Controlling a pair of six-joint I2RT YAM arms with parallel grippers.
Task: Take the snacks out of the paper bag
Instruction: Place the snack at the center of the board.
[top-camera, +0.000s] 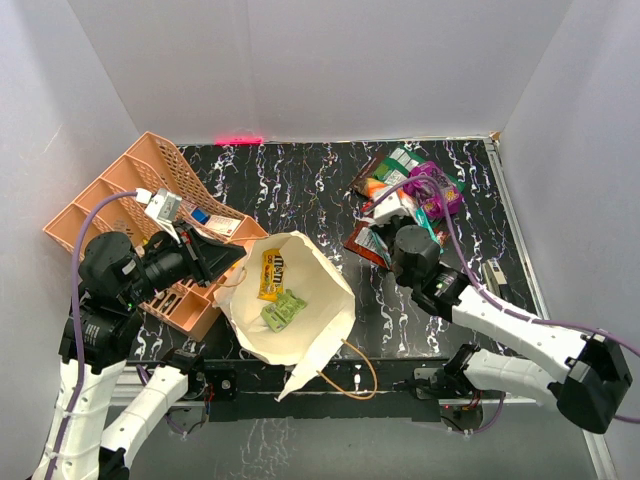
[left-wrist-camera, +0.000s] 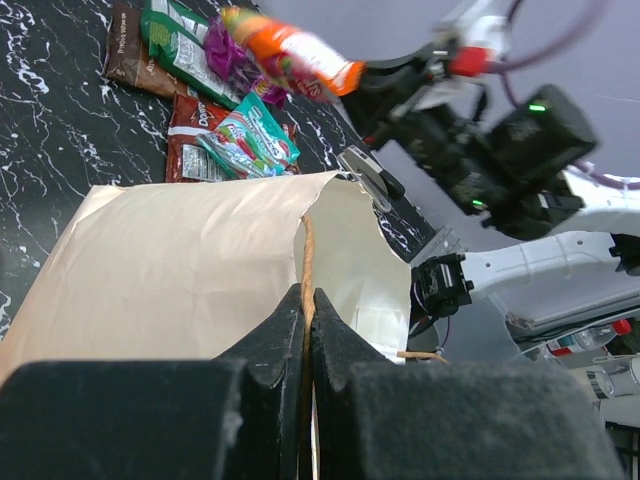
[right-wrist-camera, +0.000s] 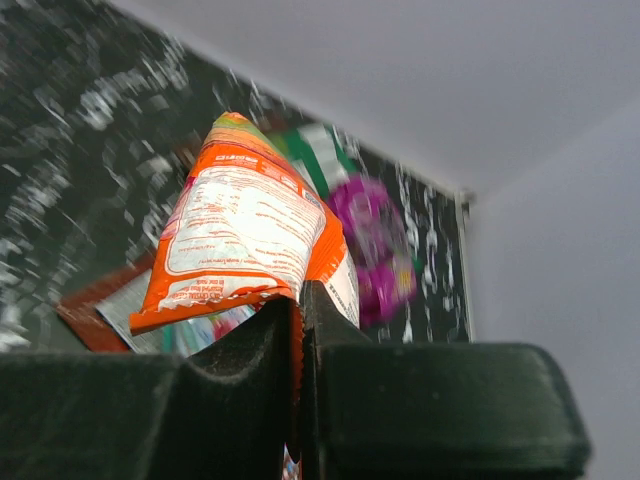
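The cream paper bag (top-camera: 320, 325) lies open in the middle, and a yellow packet (top-camera: 271, 274) and a green packet (top-camera: 283, 310) show inside it. My left gripper (top-camera: 232, 268) is shut on the bag's tan loop handle (left-wrist-camera: 306, 262) at the bag's left rim; the bag (left-wrist-camera: 170, 265) fills part of the left wrist view. My right gripper (top-camera: 392, 222) is shut on an orange packet (right-wrist-camera: 245, 225), held above the table over a pile of snacks (top-camera: 415, 188). The orange packet also shows in the left wrist view (left-wrist-camera: 295, 52). A purple packet (right-wrist-camera: 375, 235) lies beyond it.
An orange compartment tray (top-camera: 120, 190) with small boxes stands at the left, behind my left arm. A red packet (top-camera: 365, 243) and a dark-brown pouch (left-wrist-camera: 128, 55) lie at the pile's edges. The bag's second handle (top-camera: 355, 372) trails toward the near edge.
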